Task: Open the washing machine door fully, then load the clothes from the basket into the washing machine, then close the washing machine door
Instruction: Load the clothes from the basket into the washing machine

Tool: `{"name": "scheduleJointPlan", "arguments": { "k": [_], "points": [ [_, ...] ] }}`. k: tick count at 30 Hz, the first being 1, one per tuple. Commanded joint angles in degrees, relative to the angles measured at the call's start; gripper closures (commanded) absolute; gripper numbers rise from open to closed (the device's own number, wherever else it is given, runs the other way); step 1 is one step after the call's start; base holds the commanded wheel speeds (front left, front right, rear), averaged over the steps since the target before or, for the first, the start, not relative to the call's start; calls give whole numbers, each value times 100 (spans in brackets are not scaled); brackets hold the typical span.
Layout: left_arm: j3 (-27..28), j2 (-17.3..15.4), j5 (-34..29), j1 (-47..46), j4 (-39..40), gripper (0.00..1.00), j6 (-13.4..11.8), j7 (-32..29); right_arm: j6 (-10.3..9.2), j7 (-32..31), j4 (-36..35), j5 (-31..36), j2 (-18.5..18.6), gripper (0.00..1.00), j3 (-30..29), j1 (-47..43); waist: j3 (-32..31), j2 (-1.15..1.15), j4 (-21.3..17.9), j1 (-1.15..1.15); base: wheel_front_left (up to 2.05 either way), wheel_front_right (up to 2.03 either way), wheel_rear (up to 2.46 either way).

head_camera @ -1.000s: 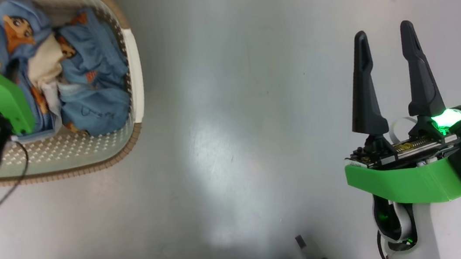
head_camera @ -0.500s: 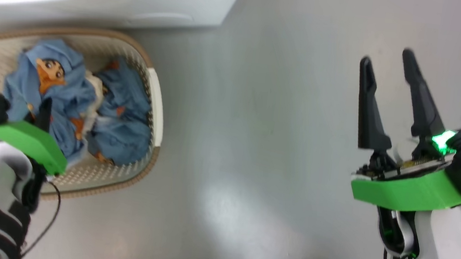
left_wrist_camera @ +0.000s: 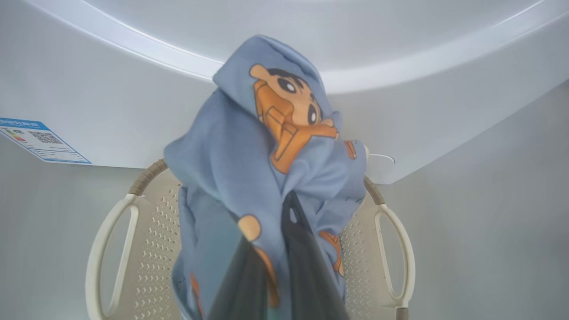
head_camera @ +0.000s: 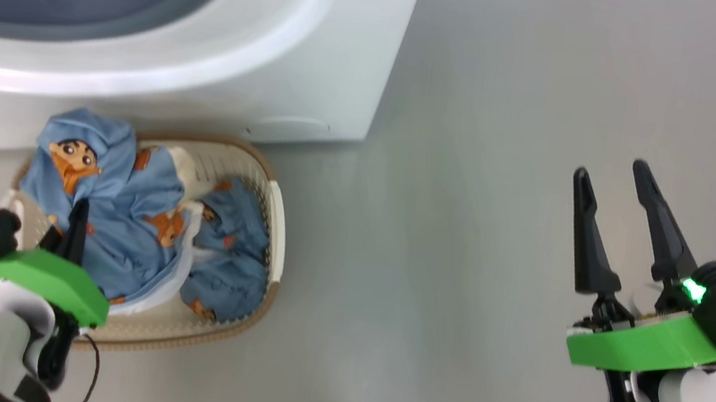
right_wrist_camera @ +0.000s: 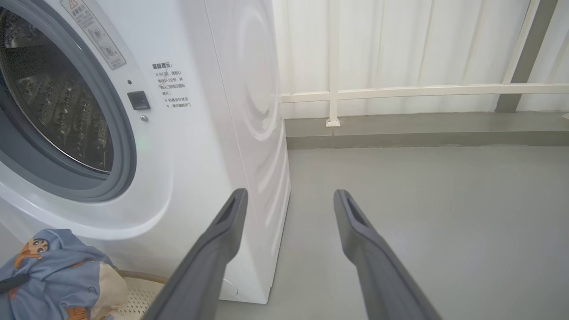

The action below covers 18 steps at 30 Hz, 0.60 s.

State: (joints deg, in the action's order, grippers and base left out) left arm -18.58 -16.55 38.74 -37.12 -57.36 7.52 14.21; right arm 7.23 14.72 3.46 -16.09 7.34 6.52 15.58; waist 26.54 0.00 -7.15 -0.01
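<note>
You have the left hand (head_camera: 80, 215) clamped on the clothes (head_camera: 131, 214) over the basket (head_camera: 279, 219) at lower left, right hand (head_camera: 611, 169) spread wide.

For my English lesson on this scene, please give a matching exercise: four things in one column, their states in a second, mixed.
1. dark two-fingered left gripper
2. dark two-fingered right gripper
3. cream-white perforated plastic basket
4. steel perforated drum

A. on the grey floor before the white washing machine
B. open, empty
C. shut on light blue printed clothes
D. uncovered

Pairs: 1-C, 2-B, 3-A, 4-D
</note>
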Motion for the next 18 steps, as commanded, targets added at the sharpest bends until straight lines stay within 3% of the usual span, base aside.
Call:
{"name": "scheduleJointPlan", "arguments": {
  "k": [1,18],
  "points": [
    [274,-214,-130,201,213,100,-4,77,25,28,-103,-32,66,0,59,-179,-472,0,154,1,0,0,0],
    [1583,290,-1449,1838,2263,100,-3,78,25,28,-24,-104,172,0,-177,-1032,-1539,0,310,1,0,0,0]
  ]
}}
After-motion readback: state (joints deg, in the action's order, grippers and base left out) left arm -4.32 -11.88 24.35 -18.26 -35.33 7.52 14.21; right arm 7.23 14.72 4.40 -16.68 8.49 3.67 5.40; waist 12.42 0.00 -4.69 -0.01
